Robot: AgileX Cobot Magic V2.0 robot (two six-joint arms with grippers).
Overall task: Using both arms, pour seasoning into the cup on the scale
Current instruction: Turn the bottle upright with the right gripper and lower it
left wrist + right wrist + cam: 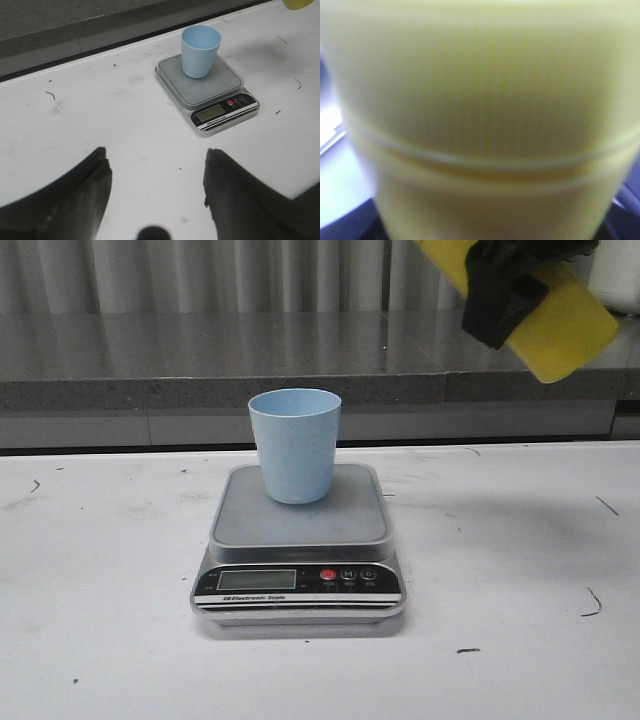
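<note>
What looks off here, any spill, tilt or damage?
Nothing stands out. The pale blue plastic cup stands upright on the grey steel platform of the digital scale, toward its back edge, with no spill visible. The right gripper holds the yellow plastic seasoning bottle tilted in the air, up and to the cup's right. The white table shows only small dark scuffs.

This looks like a lab or test bench rather than a home kitchen: a plain white desk (100, 640), scuffed and marked with dark scratches, a grey speckled ledge (200, 360) along its far edge, and pale corrugated panelling (200, 275) behind.
</note>
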